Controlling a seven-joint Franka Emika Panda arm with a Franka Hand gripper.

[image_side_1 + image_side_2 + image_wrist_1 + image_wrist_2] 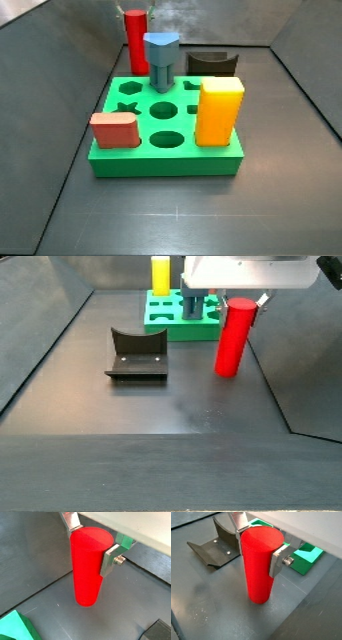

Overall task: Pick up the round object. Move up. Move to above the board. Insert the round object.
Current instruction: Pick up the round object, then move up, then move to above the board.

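The round object [235, 336] is a tall, smooth red cylinder that stands upright beside the green board [167, 318], its foot at or just above the dark floor. My gripper [242, 298] comes down over its top. In both wrist views the silver fingers [110, 559] press on opposite sides of the upper part of the round object [259, 572], so my gripper [259, 544] is shut on it. In a side view the round object [135, 40] rises behind the far left corner of the board [167, 160], whose top has round, star and hexagon holes.
A yellow block [219, 110], a grey-blue peg [162, 60] and a reddish-brown block [115, 130] stand in the board. The dark fixture [136, 354] sits on the floor near the board and the peg. Sloping dark walls enclose the floor.
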